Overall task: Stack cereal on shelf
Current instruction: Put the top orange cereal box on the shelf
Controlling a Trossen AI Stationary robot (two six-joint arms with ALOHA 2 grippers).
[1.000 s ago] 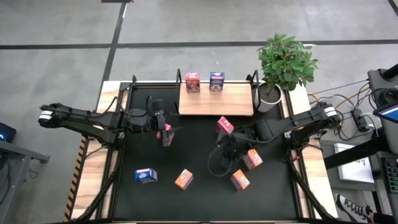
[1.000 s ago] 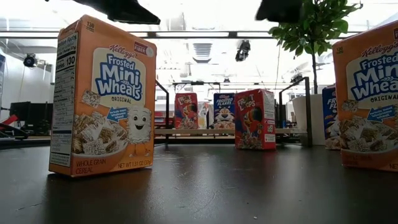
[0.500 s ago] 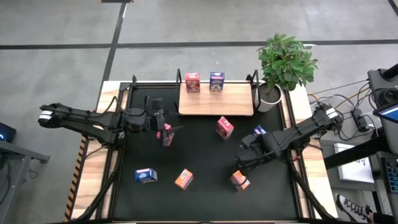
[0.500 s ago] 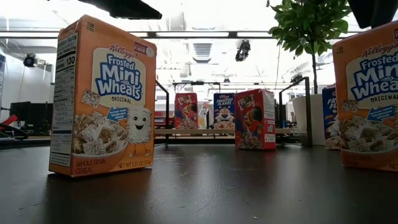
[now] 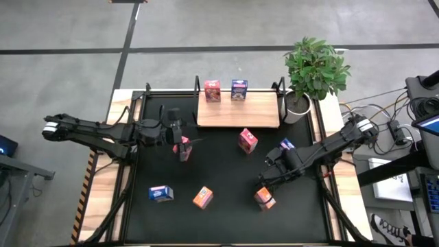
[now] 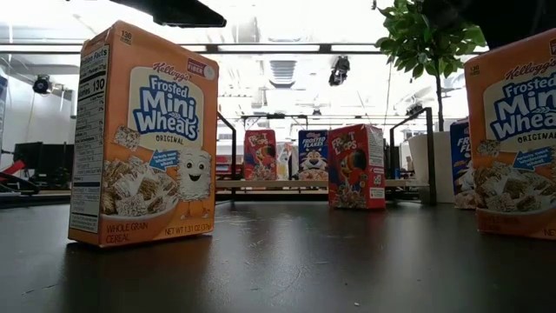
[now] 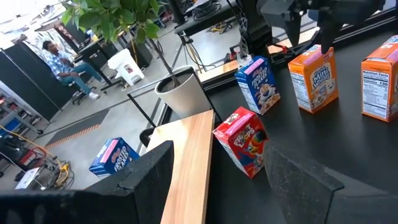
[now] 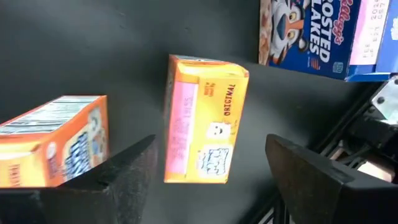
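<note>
1. A matte black worktop [image 5: 226, 213] is carrying small printed cardboard cereal boxes, all crisp-edged rectangular blocks. Nearest the front edge, an orange box [image 5: 202, 198] is standing left of centre, and a blue box [image 5: 160, 193] is lying flat towards the front left corner.
2. Towards the front right, another orange box [image 5: 265, 198] is standing. In the right wrist view it [image 8: 205, 118] is sitting framed between the two dark fingers, with a second orange box [image 8: 53, 142] just beside it and neither finger touching it.
3. The right hand [image 5: 267, 180] is hovering over that orange pair with its fingers spread wide, gripping nothing. Its arm is reaching in low and slantwise from the worktop's right edge.
4. A blue box [image 5: 286, 145] is standing near the right edge, behind the right arm.
5. A red box [image 5: 247, 140] is standing tilted at mid-worktop, just in front of the shelf.
6. The left hand [image 5: 182, 141] is open over a pink-red box [image 5: 183, 148] left of centre. Its arm is stretching out nearly level from the left edge.
7. The shelf [image 5: 239, 110], a flat pale-wood board with visible grain and a thin black metal frame, is lying against the rear edge. A red box [image 5: 212, 90] and a blue-purple box [image 5: 239, 88] are standing side by side along its back.
8. A leafy plant [image 5: 314, 67] in a smooth white pot is standing at the rear right corner.
</note>
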